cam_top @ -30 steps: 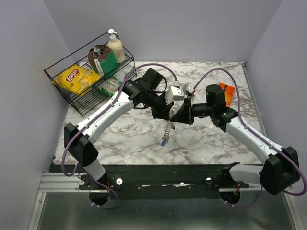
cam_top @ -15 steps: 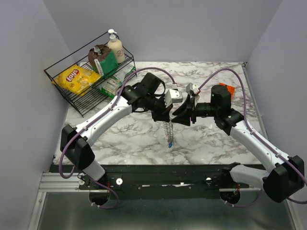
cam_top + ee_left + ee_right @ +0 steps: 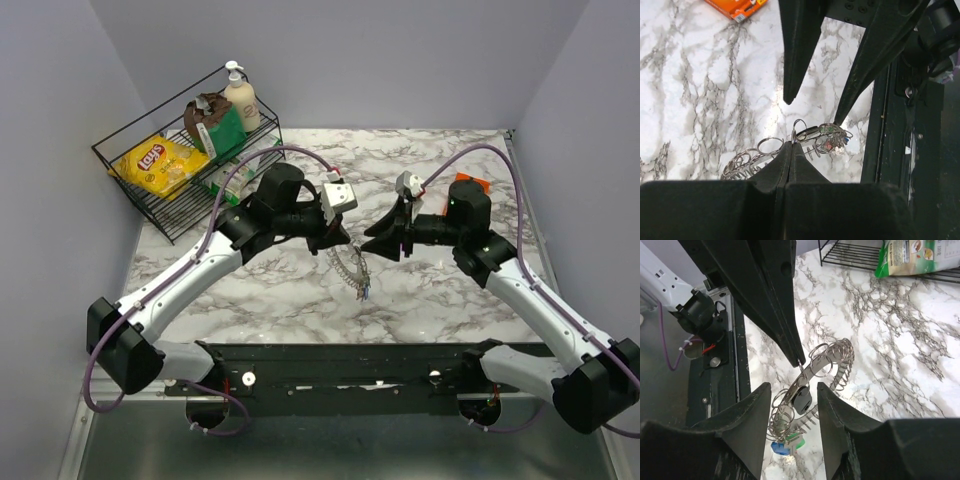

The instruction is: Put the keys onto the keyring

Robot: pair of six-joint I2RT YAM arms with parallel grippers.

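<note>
The keyring (image 3: pixel 350 270) is a curved grey metal band strung with many small wire rings. My left gripper (image 3: pixel 343 247) is shut on one small ring at its top, seen in the left wrist view (image 3: pixel 790 145). The ring hangs down toward the marble. A black key head (image 3: pixel 801 401) hangs on the band between my right gripper's open jaws (image 3: pixel 792 407). A blue key (image 3: pixel 776 448) and a green tag (image 3: pixel 796 441) hang at the lower end. A red key (image 3: pixel 829 145) shows in the left wrist view. My right gripper (image 3: pixel 372 243) is open, just right of the ring.
A black wire rack (image 3: pixel 190 160) with a chips bag, packets and a lotion bottle stands at the back left. An orange packet (image 3: pixel 470 188) lies behind the right arm. The table's dark front rail (image 3: pixel 895 150) is close to the ring.
The grippers, close together before, are still close. My left gripper barely moved with the ring. My right gripper rose a little and stands open.
</note>
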